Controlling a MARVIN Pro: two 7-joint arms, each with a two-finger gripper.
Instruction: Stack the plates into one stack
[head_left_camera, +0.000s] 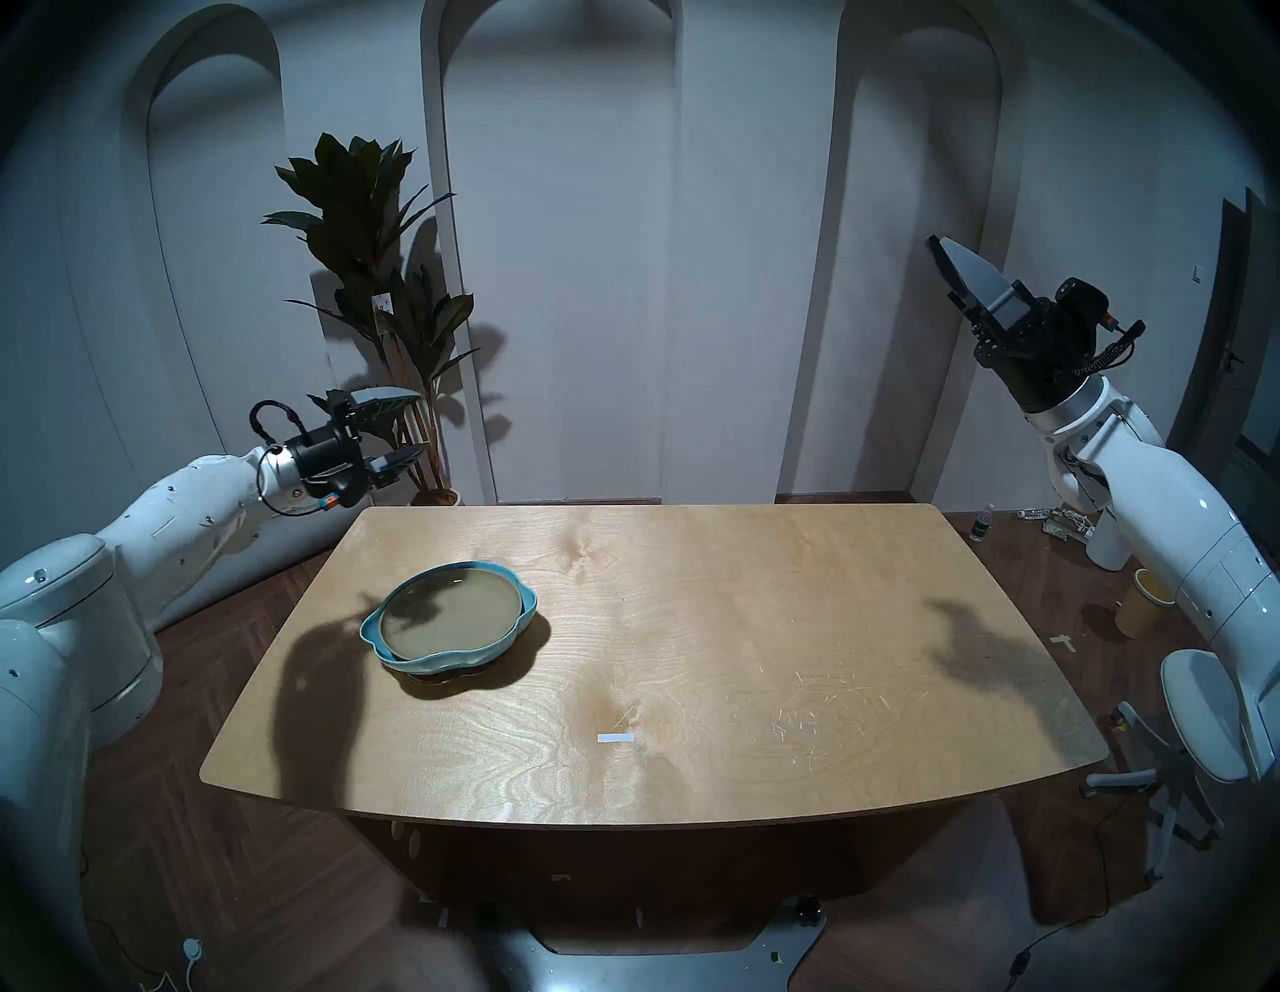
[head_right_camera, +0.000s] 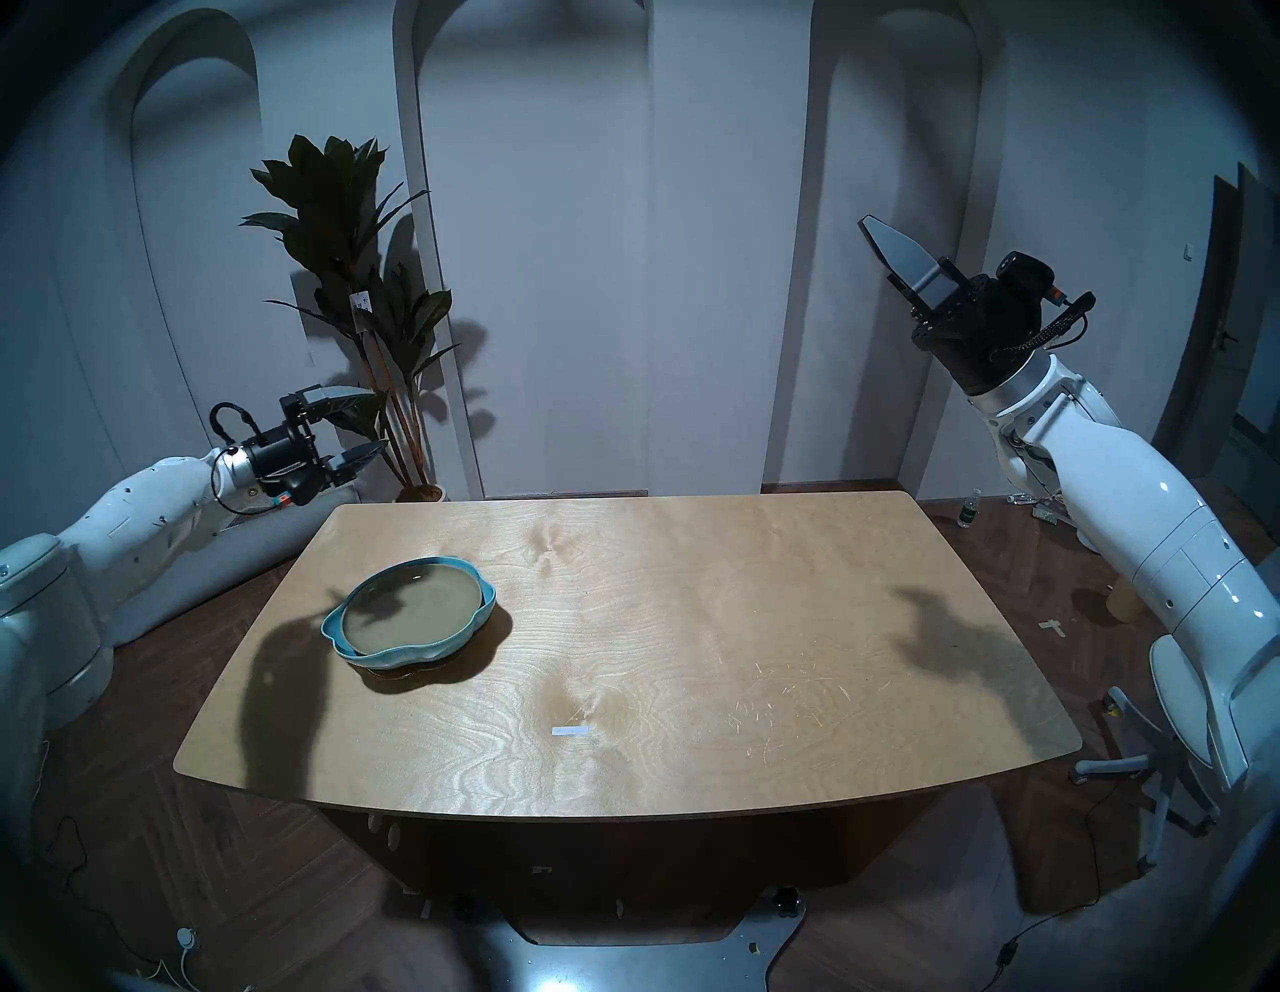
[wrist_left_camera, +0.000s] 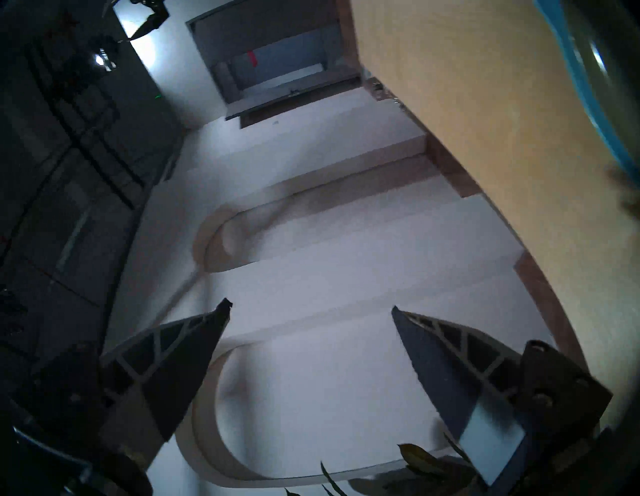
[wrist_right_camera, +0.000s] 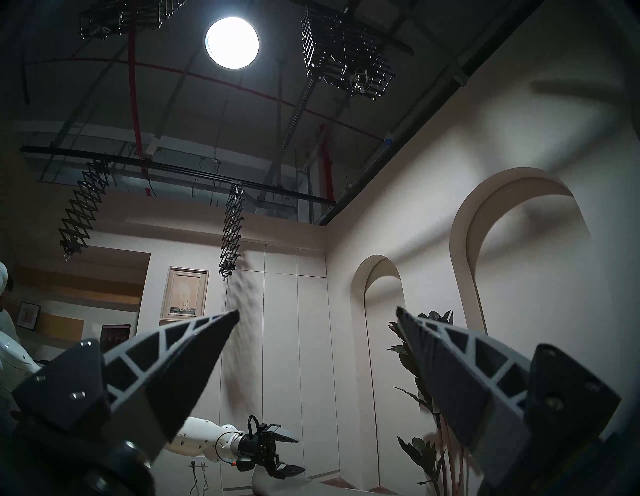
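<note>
The 3 plates sat stacked on the worktop, left of centre. Left claw and right claw stood wide, empty. Risk: the overhanging blue plate could slide if bumped.

One olive-beige plate, one sky-blue lobed plate, one amber plate, one wooden table, one potted plant, two grippers.

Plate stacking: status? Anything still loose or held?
Looks done: the olive-beige plate sits in the blue lobed plate, which rests on a dark amber one, only an edge showing. In hand: nothing; the left tool and right tool are open and raised. No loose plates remain on the table.
</note>
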